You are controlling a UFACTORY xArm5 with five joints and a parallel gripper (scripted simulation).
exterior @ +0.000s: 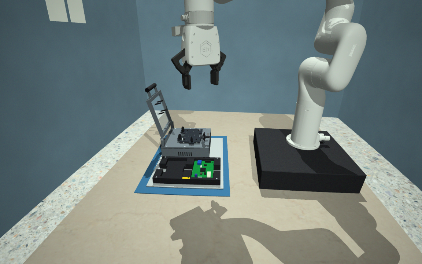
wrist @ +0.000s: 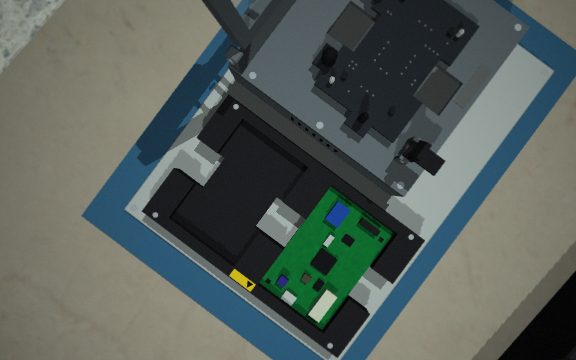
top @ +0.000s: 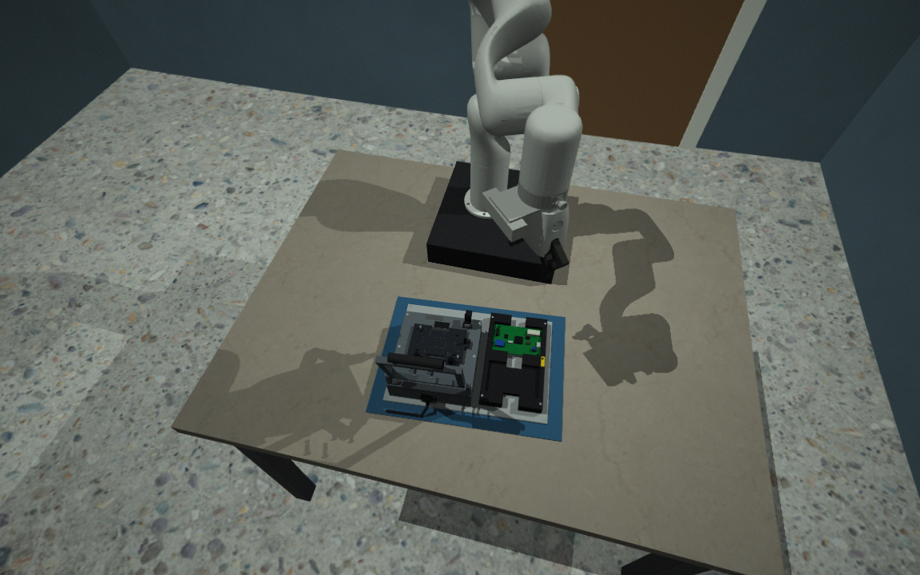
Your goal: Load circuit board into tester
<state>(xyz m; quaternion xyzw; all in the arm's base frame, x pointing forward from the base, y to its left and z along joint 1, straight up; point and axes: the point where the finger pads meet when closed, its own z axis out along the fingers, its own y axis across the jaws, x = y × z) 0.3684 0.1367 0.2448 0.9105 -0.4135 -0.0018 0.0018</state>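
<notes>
The green circuit board (wrist: 327,259) lies component side up in one pocket of the black tray (wrist: 268,235); it also shows in the top and exterior views (top: 517,339) (exterior: 202,168). Its white connector (wrist: 322,306) sits at the board's outer end. The grey tester (exterior: 186,142) stands beside the tray with its black nest (wrist: 393,70) bare. Its lid (exterior: 158,111) stands open, tilted back. A lone black post (wrist: 422,156) stands at the tester's edge. My gripper (exterior: 199,77) hangs high above the tester and tray, open and empty.
Tester and tray rest on a grey plate on a blue mat (exterior: 182,191). The tray's second pocket (wrist: 240,187) is empty, with a yellow label (wrist: 242,279) at its rim. The arm's black base block (exterior: 304,164) stands to one side of the mat.
</notes>
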